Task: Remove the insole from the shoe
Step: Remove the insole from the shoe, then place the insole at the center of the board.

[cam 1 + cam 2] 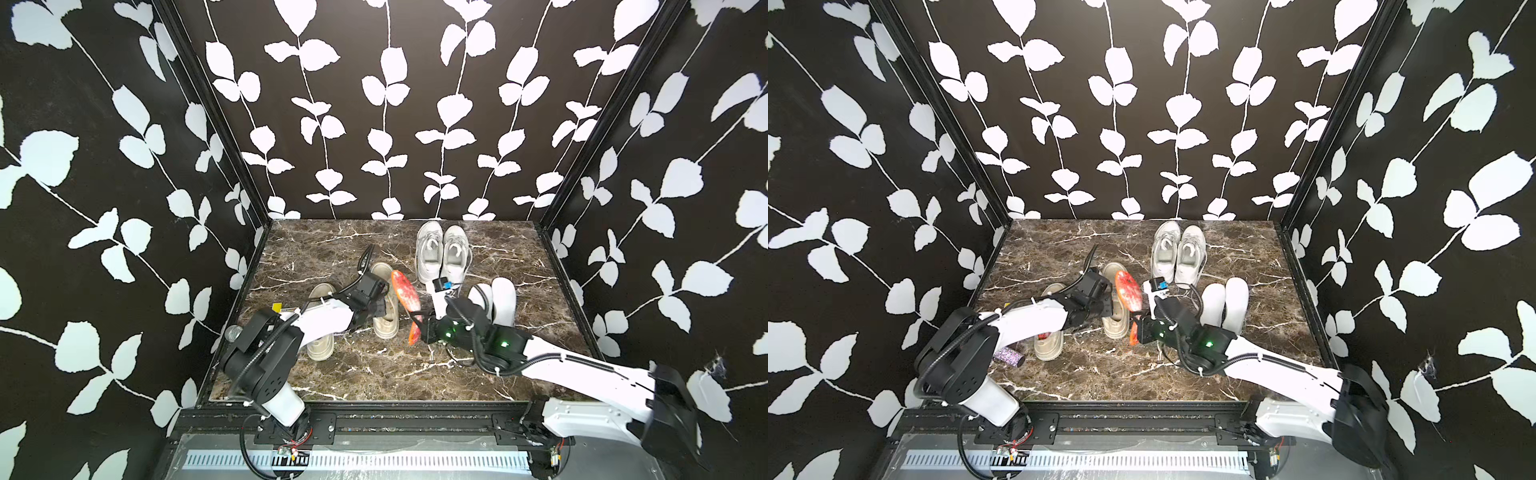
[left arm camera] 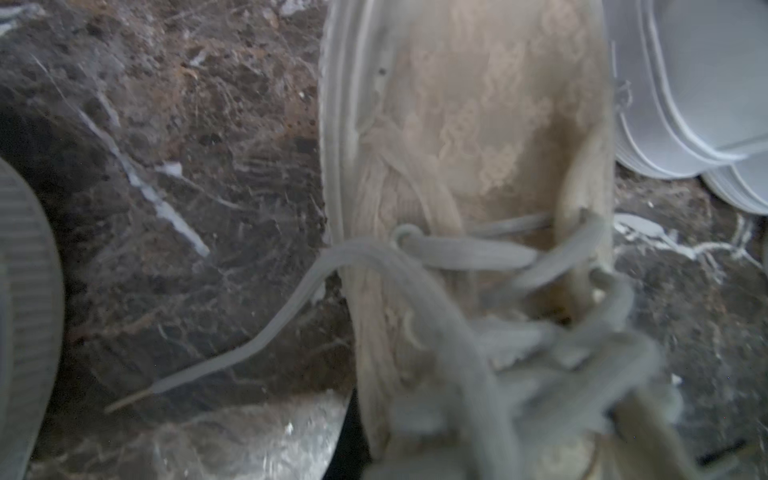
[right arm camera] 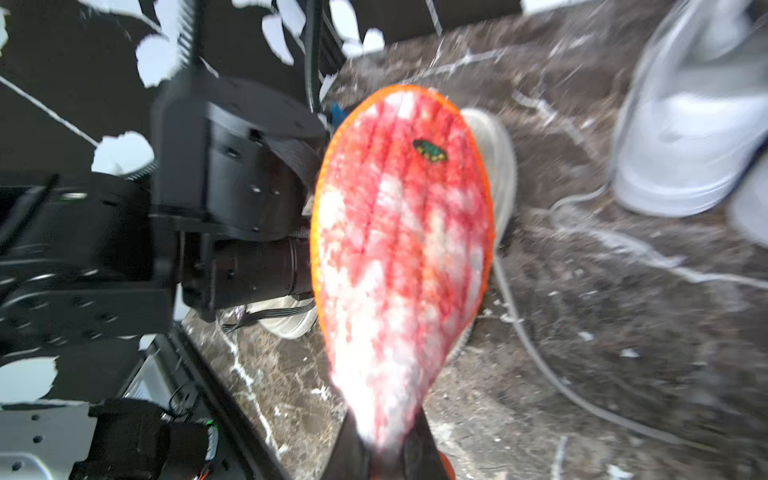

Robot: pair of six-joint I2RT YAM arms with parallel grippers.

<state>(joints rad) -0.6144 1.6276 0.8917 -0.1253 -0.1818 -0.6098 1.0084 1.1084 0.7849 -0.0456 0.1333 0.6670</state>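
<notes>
Insole (image 3: 399, 249), red and orange: out of the shoe, middle clamped in your right gripper (image 3: 386, 455).

In the air over the marble table (image 1: 374, 374), the held insole is just beside the beige shoe (image 1: 385, 323). Your left gripper (image 1: 374, 309) is closed, down on that shoe's laces; you cannot tell whether it pinches anything. Farther back is a pair of white sneakers (image 1: 442, 253).

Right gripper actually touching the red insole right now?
Touching. The right wrist view shows the narrow middle of the insole pinched between the two fingers of the right gripper.
</notes>
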